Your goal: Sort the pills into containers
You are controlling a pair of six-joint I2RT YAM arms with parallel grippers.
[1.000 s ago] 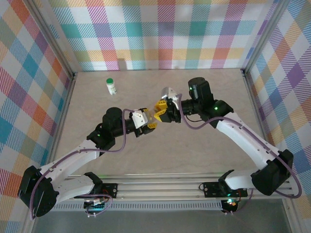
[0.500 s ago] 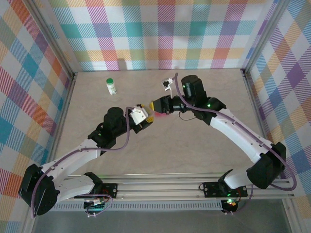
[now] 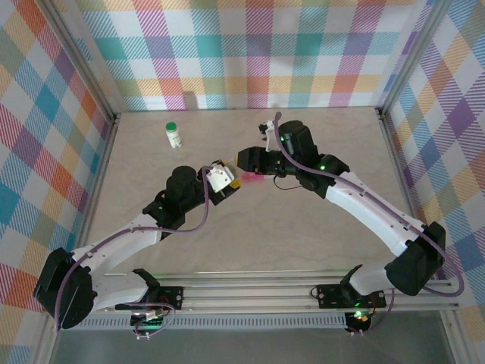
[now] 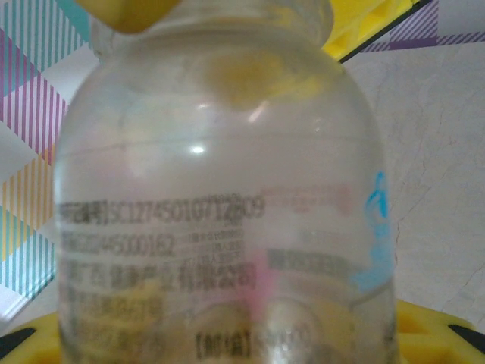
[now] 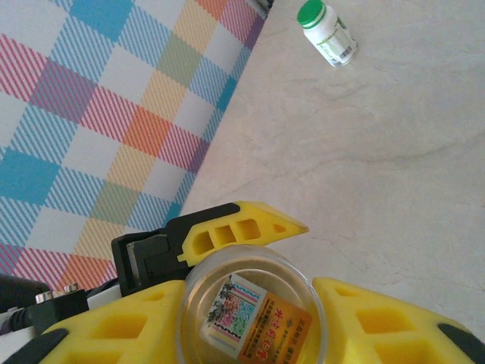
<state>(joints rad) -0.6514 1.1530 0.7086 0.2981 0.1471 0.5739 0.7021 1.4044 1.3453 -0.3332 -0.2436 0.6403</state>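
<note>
Sitting between the 2 pincers over the middle of the surface (image 5: 394,167), the small translucent bottle (image 4: 220,212) is pinched round its body by the left pincer (image 3: 232,182). The right pincer (image 5: 251,299) has 1 finger either side of the bottle's top, biting or slack I cannot tell. Opening it looks like the job, so I'd want the left holding level and the right squarely closed before twisting.
</note>
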